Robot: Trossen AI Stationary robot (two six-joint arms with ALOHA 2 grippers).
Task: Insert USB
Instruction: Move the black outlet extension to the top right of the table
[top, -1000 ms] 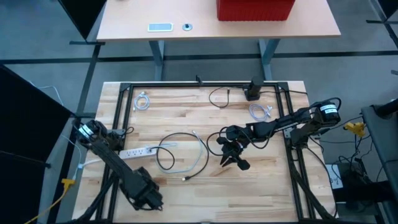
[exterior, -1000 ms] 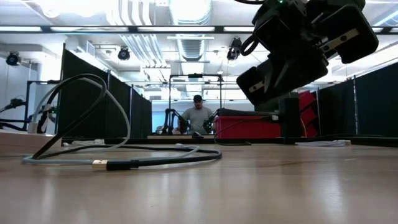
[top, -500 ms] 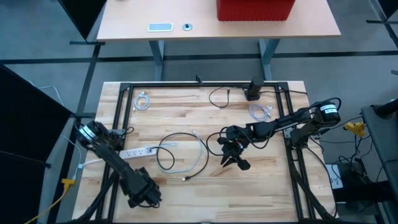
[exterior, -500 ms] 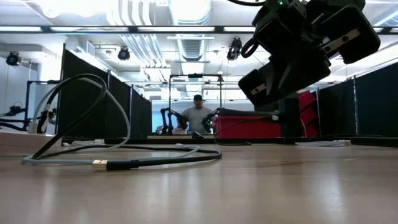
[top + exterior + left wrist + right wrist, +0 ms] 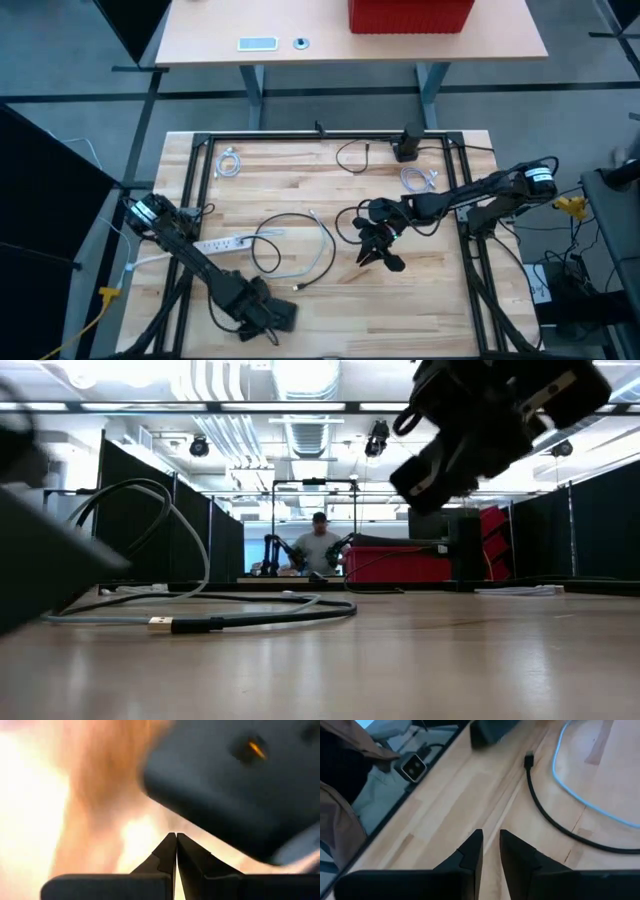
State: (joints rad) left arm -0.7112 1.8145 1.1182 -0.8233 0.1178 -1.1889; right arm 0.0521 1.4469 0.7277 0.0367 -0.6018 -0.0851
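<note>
USB plug point(image 5: 296, 287) is lying loose on the wood table point(image 5: 440, 300), at the end of the black cable point(image 5: 262, 240) that is looping mid-table with a pale cable point(image 5: 322, 250) alongside. In the low view the gold plug tip point(image 5: 160, 624) is resting flat on the surface, nothing gripping it. White power strip point(image 5: 222, 243) is sitting toward the left side, near the loop; probably the socket target, but I cannot tell which port.

Left gripper point(image 5: 272, 316) is sitting low at the near edge, just beside the plug end, fingers pressed fully together in the left wrist view point(image 5: 175, 851), apparently holding a thin black cable. Right gripper point(image 5: 384, 258) is hovering over mid-table to the right of the cable loop, raised off the surface in the low view point(image 5: 440, 465); its fingers point(image 5: 472, 851) are showing a narrow gap, empty, with a black cable end on the table ahead of them.

Task is reading as barely begun: plug not picked up.

Risks, judged from here: left jaws are closed, so coming down on the plug without opening would be shoving it away rather than grabbing it. Plug is lying flat, so a pinch could be slipping or catching the cable instead. Loop is springy and tangled with the pale cable, so lifting could be dragging both. Several spare cables point(image 5: 418, 180) at the far side could be getting mistaken for the target.
</note>
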